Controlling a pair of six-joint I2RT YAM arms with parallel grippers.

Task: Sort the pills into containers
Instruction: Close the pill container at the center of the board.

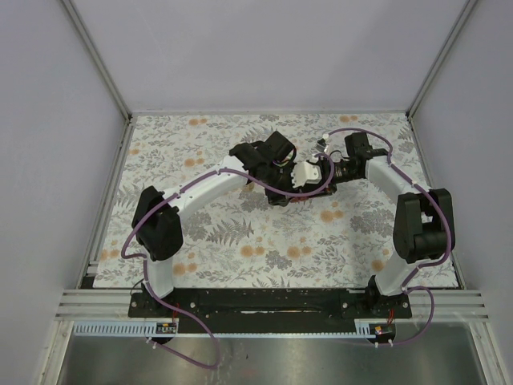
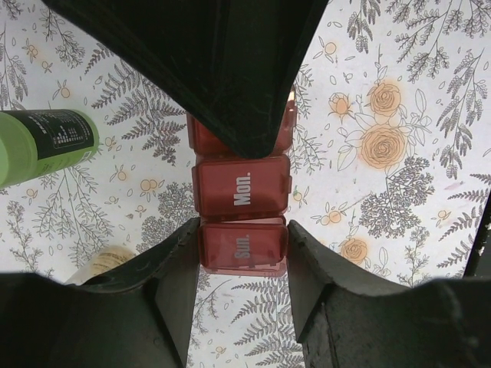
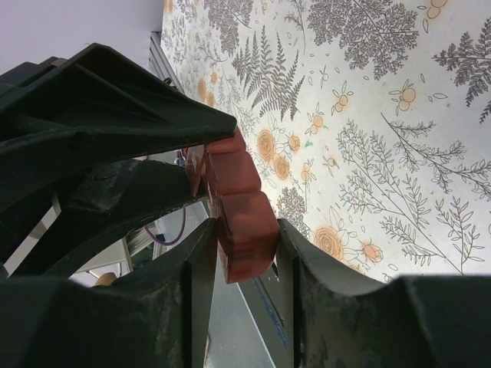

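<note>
The dark-red pill box (image 2: pixel 242 188) lies along the middle of the left wrist view, its lids marked "Sun." and "Mon." closed. My left gripper (image 2: pixel 242 239) is shut on the "Sun." end, both fingers pressing its sides. My right gripper (image 3: pixel 245 236) is part open at the opposite end of the pill box (image 3: pixel 234 172), and its black finger (image 2: pixel 230 77) covers the far compartments. A green bottle (image 2: pixel 38 146) lies on its side to the left. A pale bottle (image 2: pixel 107 261) peeks out behind my left finger. No pills are in view.
The flowered cloth (image 1: pixel 240 241) covers the table. In the top view both arms meet over the cloth's middle, hiding the box. The table's metal edge rail (image 1: pixel 104 208) runs along the left, and grey walls stand around.
</note>
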